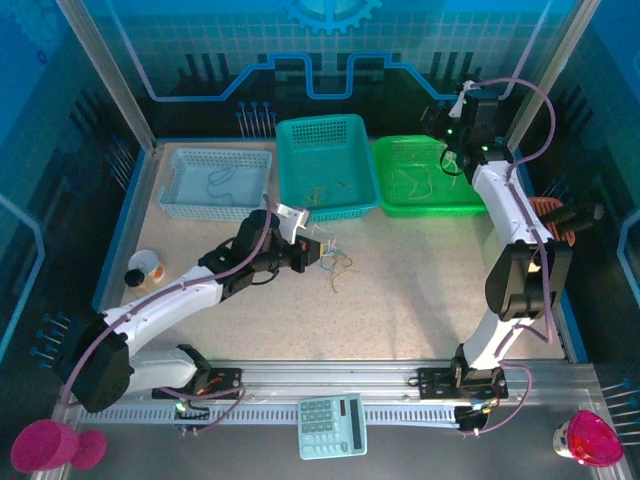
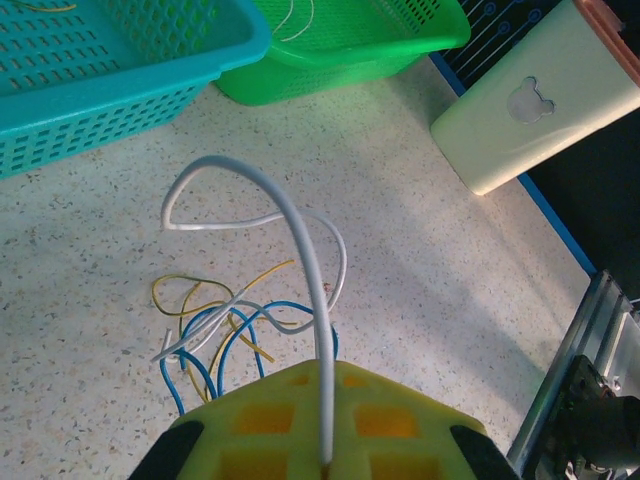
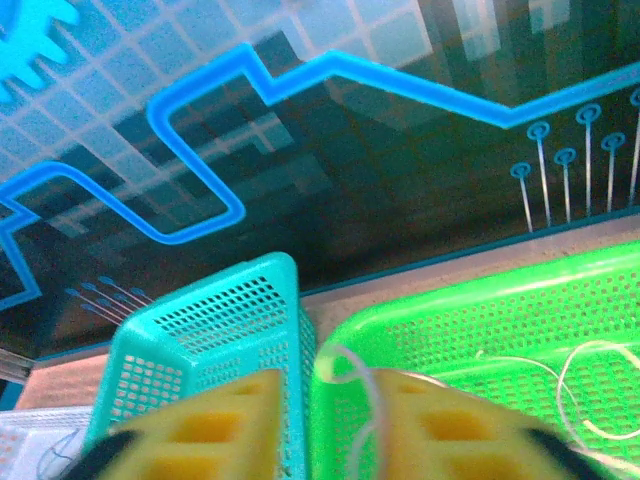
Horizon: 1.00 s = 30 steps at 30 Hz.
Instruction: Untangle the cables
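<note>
From above: left gripper (image 1: 312, 252) well above the table (image 1: 420, 290), just beside the tangle (image 1: 335, 262) of cables, which lies to its right, in front of the teal basket (image 1: 325, 122); right gripper (image 1: 452, 158) well apart, up over the green basket (image 1: 430, 211), so left arm by far the nearer. Left wrist: left gripper (image 2: 325, 390) clamped on a white cable (image 2: 300, 230), rising straight out from between the fingers, arching over and curling back down into the tangle (image 2: 225, 335) of blue, yellow and white strands on the table ahead. Long axis of the held cable pointing away from the fingers toward the baskets; probably calls for a pull back along that line, away from the knot, to draw it free. Right wrist: right gripper (image 3: 340, 410) with fingers apart above the green basket (image 3: 480, 290), a thin white loop (image 3: 345, 355) at the gap; cannot tell whether touching.
</note>
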Available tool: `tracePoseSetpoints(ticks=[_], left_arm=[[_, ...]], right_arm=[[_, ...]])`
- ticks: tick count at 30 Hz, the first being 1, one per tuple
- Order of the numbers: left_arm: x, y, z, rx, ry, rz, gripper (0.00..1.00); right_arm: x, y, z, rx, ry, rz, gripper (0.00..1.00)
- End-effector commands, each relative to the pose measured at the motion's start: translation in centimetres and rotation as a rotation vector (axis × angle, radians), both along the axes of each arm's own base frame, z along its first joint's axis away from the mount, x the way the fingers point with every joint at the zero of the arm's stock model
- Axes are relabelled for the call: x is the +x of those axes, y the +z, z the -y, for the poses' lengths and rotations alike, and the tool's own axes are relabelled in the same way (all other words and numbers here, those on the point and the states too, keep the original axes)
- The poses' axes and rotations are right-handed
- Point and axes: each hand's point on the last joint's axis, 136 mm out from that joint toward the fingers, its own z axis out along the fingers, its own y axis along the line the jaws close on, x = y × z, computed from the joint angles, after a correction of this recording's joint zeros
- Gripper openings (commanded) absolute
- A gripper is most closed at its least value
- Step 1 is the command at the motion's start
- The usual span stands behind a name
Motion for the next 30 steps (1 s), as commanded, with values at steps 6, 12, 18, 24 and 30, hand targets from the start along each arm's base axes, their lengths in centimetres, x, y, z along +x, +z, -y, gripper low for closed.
tracePoseSetpoints(ticks=[6,12,18,24,30], left_arm=[[0.1,2.0,0.1,-0.046,0.019,0.01,0.0],[0.1,3.1,0.7,-0.114,0.009,-0.017,0.0],[0.1,4.7,0.7,-0.166,0.025,-0.044,0.0],[0.0,6.9,0.8,-0.215,0.019,-0.058,0.0],[-0.1,8.7,0.9,-0.245,0.017,-0.053,0.0]], right_arm=[[-1.9,0.9,-2.0,-0.002,0.064,0.004,0.81],[-7.5,3.8,-6.6,0.07,0.183,0.082,0.78],[-15.6,-0.3,-12.6,0.076,0.358,0.071,0.81],[-21.2,-8.7,-15.8,0.016,0.505,0.007,0.83],[-24.7,-13.8,-17.0,0.001,0.628,-0.01,0.83]])
